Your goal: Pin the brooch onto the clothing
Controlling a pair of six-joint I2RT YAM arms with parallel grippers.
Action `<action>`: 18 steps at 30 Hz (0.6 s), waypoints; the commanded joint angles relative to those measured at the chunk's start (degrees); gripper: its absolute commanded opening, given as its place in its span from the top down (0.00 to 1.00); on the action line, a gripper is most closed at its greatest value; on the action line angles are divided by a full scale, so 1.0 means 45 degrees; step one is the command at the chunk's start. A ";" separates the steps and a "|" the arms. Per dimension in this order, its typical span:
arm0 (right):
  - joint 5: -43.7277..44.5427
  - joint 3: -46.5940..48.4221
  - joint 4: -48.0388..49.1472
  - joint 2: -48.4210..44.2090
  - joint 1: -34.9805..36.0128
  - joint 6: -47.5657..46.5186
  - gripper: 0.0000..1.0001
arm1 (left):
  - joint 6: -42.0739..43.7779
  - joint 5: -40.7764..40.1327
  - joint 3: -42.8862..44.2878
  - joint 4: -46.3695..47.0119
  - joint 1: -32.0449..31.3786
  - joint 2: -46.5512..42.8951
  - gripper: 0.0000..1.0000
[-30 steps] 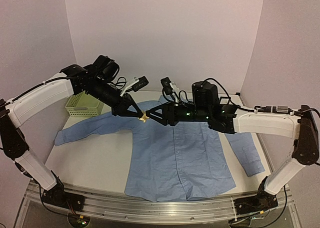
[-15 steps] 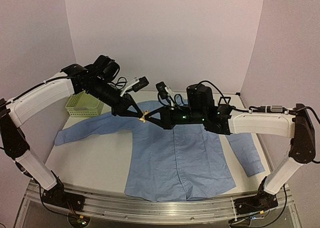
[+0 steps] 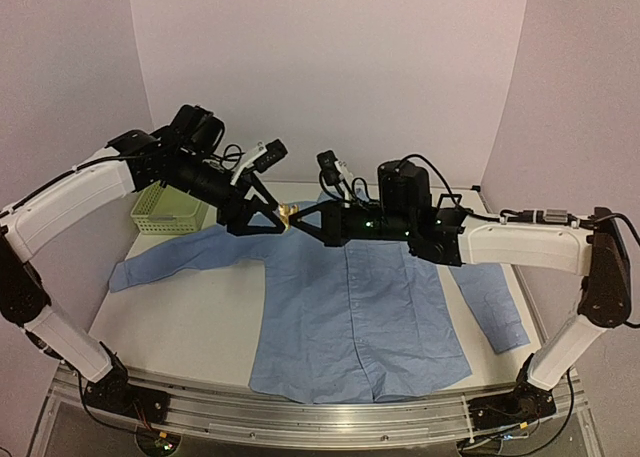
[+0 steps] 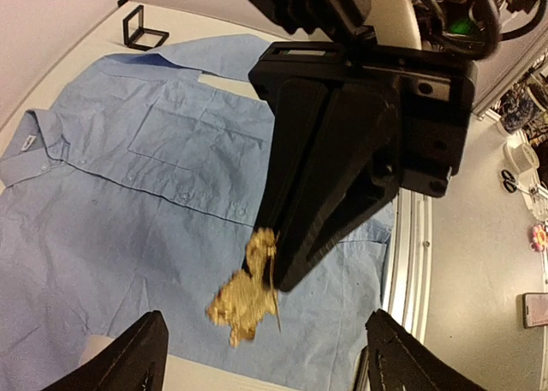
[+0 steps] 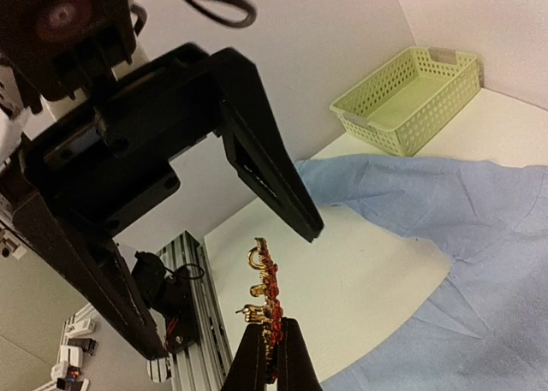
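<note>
The right tool (image 3: 298, 217) is clamped on the brooch (image 3: 287, 212), its two fingers pressed together on the ornament's lower end. In the right wrist view the gold and red piece stands up from between the fingertips. The brooch hangs in the air above the shirt (image 3: 350, 307), over the collar and shoulder area on the left side. It does not touch the cloth.

The left tool (image 3: 272, 220) faces the right one tip to tip, with its fingers spread wide apart and nothing between them. In the left wrist view the brooch sits just ahead of that gap, roughly centred between the two black fingers and clear of both. In the right wrist view one left finger reaches close beside the top of the brooch without touching it.

The shirt lies flat and face up on the table (image 3: 170, 317), with its sleeves spread out to the sides. A pale green basket (image 3: 165, 209) stands at the far left of the table, by the left sleeve. A small black frame (image 4: 141, 30) stands beyond the collar.
</note>
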 commanded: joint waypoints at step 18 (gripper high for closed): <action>0.1255 0.0127 0.7132 -0.1205 0.0274 0.0813 1.00 | -0.8422 0.2933 -0.3516 1.2657 0.0255 -0.2063 0.42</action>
